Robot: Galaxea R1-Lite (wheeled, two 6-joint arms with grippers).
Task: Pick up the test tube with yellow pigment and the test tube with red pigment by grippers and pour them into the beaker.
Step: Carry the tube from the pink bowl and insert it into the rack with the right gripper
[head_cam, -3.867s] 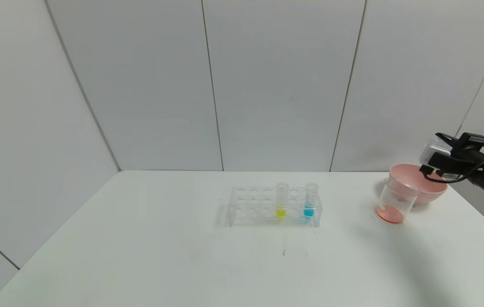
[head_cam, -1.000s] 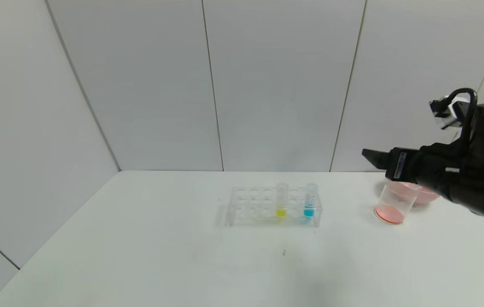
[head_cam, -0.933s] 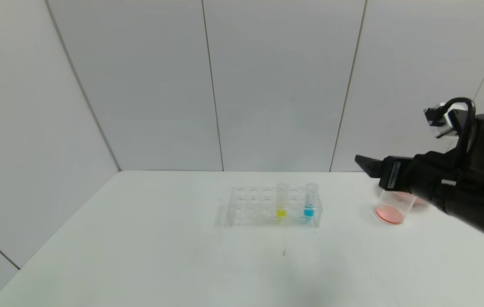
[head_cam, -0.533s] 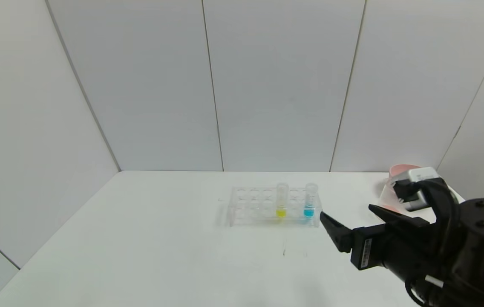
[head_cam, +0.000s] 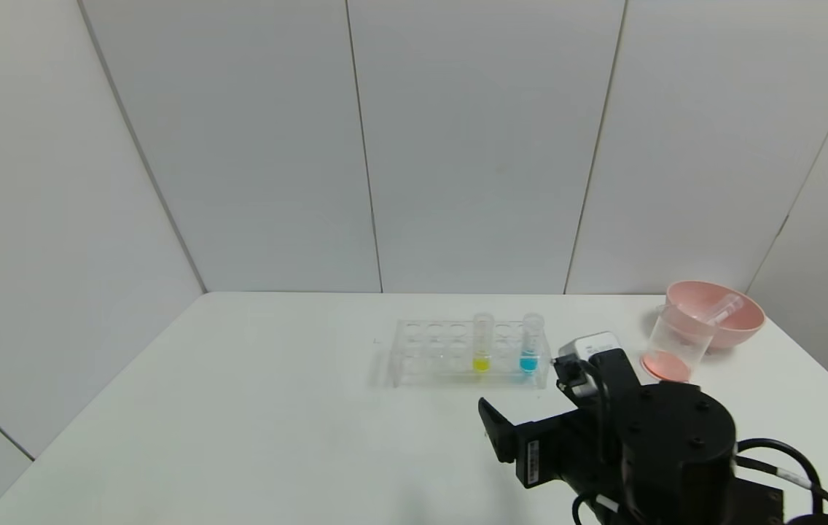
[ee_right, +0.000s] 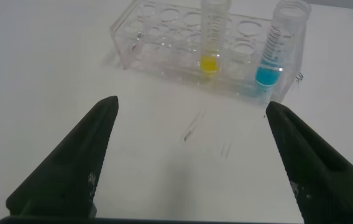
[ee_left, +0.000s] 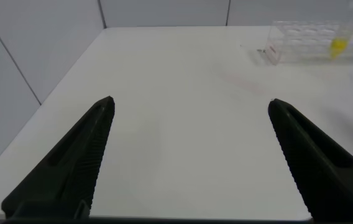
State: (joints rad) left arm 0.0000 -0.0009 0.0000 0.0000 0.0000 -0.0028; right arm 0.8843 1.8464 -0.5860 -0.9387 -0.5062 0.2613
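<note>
Your right gripper [head_cam: 490,423] has swung down from the beaker [head_cam: 676,343] and now hangs wide open before the yellow tube [head_cam: 482,343] in the rack [head_cam: 428,354]. Grab next. Left gripper [ee_left: 189,155] waits open.

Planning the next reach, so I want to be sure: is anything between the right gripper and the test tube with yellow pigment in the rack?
Nothing visible. The right gripper, open, sits in front of the rack, with only bare table between it and the test tube with yellow pigment. The blue tube stands beside it, not in the path.
</note>
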